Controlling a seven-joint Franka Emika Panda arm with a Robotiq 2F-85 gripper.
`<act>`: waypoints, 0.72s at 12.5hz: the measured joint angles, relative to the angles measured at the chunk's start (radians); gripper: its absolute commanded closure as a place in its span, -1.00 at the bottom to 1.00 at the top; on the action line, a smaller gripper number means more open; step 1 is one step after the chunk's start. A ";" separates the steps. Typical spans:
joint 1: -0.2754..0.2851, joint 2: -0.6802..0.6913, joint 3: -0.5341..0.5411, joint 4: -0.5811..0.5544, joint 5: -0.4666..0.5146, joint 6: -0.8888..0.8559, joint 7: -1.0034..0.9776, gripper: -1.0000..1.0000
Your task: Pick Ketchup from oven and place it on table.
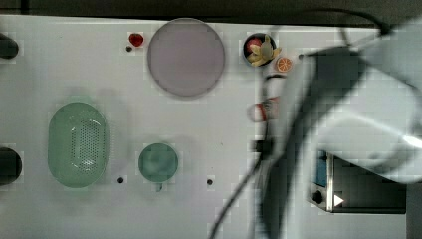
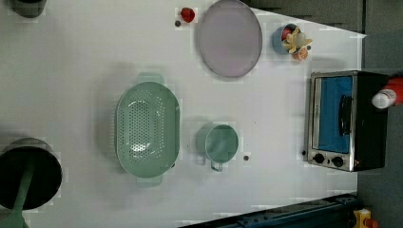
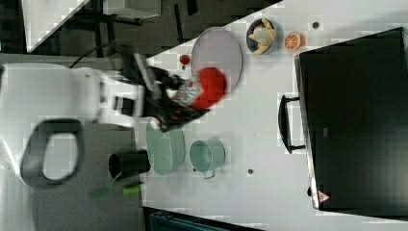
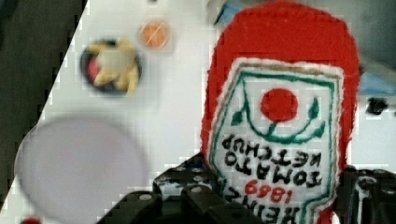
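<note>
The ketchup bottle was held clamped between the fingers at its label end, lifted above the worktop. Judged light, soft fabric, squeezable; mid-body hold suited.

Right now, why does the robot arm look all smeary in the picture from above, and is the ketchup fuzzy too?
In the top view the arm is a big smeared pale shape, so the Ketchup beside it shows as a faint red-and-white streak. In the wrist view the Ketchup is close and readable, though soft-edged. In the right view it is a blurry red blob in the gripper.
</note>
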 measured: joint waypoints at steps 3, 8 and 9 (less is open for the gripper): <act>0.078 -0.003 0.101 -0.023 -0.001 -0.008 -0.001 -0.24; 0.169 0.016 0.211 -0.142 -0.014 0.003 0.060 -0.24; 0.182 0.017 0.211 -0.178 -0.036 0.056 0.106 -0.24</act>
